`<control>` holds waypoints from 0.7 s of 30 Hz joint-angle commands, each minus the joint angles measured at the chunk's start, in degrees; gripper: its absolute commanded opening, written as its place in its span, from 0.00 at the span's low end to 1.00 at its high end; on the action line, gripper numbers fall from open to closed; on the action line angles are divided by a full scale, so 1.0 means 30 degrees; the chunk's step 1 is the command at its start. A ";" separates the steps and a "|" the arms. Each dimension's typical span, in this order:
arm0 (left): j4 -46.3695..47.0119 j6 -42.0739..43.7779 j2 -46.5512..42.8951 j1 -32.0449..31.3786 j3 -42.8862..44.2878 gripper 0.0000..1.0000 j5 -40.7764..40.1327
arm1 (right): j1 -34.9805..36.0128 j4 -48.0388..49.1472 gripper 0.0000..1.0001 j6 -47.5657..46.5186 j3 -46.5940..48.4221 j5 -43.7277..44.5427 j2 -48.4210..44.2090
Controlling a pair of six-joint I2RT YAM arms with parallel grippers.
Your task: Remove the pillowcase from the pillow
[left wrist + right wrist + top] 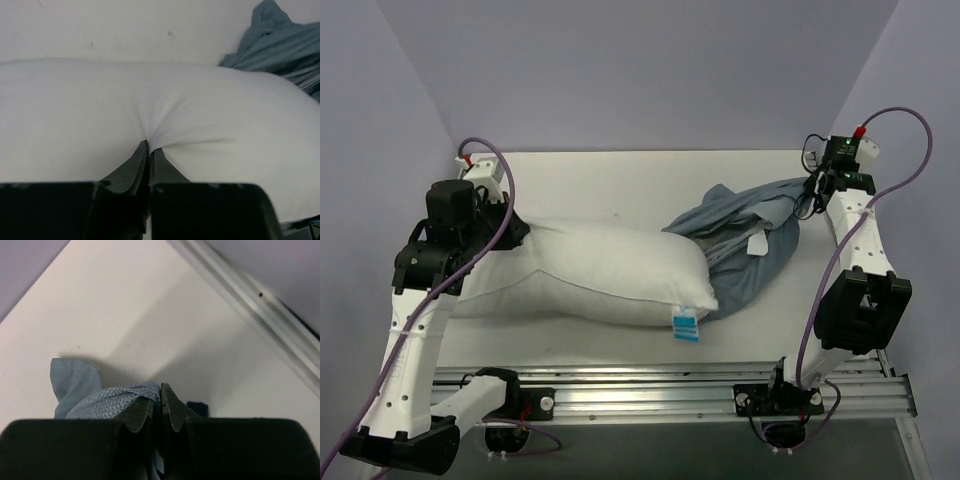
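The white pillow [590,275] lies across the table, its small blue tag [686,322] at the near right corner. My left gripper [510,232] is shut on a pinch of the pillow's cloth at its left end; the left wrist view shows the pillow [150,105] puckered at the fingertips [142,150]. The dusty blue pillowcase [750,240] is bunched around the pillow's right end, its plain reverse showing. My right gripper [812,190] is shut on the pillowcase's far right corner, and the right wrist view shows the blue cloth [107,397] between the fingers [172,400].
The pale tabletop [620,180] is bounded by grey-lilac walls. A metal rail [670,395] with the arm bases runs along the near edge. A metal edge strip [255,310] shows in the right wrist view.
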 commanded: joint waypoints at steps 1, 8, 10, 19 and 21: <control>0.2485 -0.0511 0.0307 0.0375 0.3867 0.02 -0.2577 | -0.0264 0.0750 0.00 -0.0591 0.2892 0.2876 -0.0075; 0.3099 -0.0075 0.3236 0.0376 0.9874 0.02 -0.4278 | -0.0235 0.1241 0.00 -0.1791 0.8340 0.0983 0.0658; 0.3364 0.0102 0.4725 0.0376 1.1741 0.02 -0.4861 | -0.0235 0.1829 0.00 -0.2435 0.9431 0.0014 0.0601; 0.5791 -0.0687 0.6206 0.0434 1.1704 0.02 -0.6944 | 0.2865 1.0292 0.00 -0.5422 0.4906 -0.7131 -0.3351; 0.7431 -0.1067 0.5355 0.0434 0.8700 0.02 -0.7062 | 0.4354 1.1674 0.01 -0.5281 0.1635 -0.8482 -0.4200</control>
